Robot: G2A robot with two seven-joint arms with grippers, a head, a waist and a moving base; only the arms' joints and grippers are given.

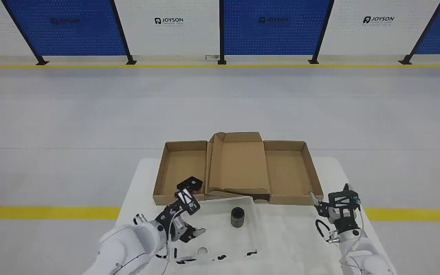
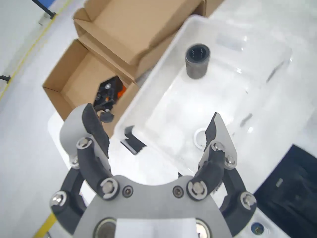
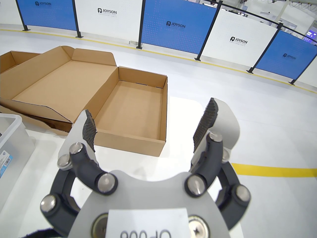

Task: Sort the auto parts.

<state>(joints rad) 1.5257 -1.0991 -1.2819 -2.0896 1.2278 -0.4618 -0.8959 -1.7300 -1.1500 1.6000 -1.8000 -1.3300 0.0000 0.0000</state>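
Note:
A clear plastic bin holds a black cylinder part standing upright, a white ring and a small black piece. My left gripper hangs open over the bin's near left corner, holding nothing. In the top view it sits left of the cylinder. A black and orange part lies in the near corner of the cardboard box's left compartment. My right gripper is open and empty, near the box's right compartment.
The cardboard box has three sections, with a raised flap over the middle one, and stands just behind the bin. Small black pieces lie along the bin's front edge. A dark flat object lies close to the left gripper.

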